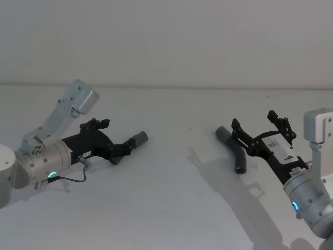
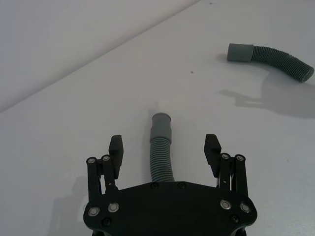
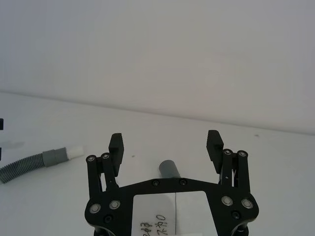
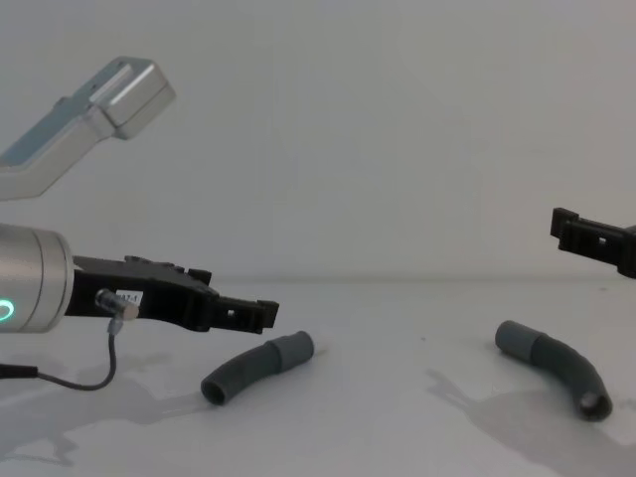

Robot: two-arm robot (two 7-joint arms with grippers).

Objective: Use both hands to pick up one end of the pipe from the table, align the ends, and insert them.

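Table [image 1: 166, 208]: plain matte white, flat. Wall [image 1: 166, 41] behind it, nearly the same tone. Two hose pieces lie on the table, well apart, with white tabletop between them.

Left hose [image 4: 258, 368]: dark grey, ribbed, gently curved, lying flat on the robot's left. It has a smooth cuff [image 2: 161, 125] at its far end, then a narrower pale tip [image 3: 76, 151].

Left gripper [image 2: 164, 144]: black plastic, with its two fingers spread wide. It straddles the ribbed stretch of the left hose with a gap on each side, and grips nothing. In the chest view it hangs just over the hose. Behind it is a silver cylindrical arm with a green ring [image 1: 51, 175], and a thin cable [image 1: 73, 178] loops below.

Right hose [image 4: 556, 363]: same ribbed grey, more strongly bent, flat on the table on the robot's right. Its smooth wide cuff [image 2: 240, 52] is turned toward the left piece.

Right gripper [image 1: 255, 121]: black, fingers wide apart and empty, raised above the right hose. In the right wrist view, the cuff shows between its fingers.
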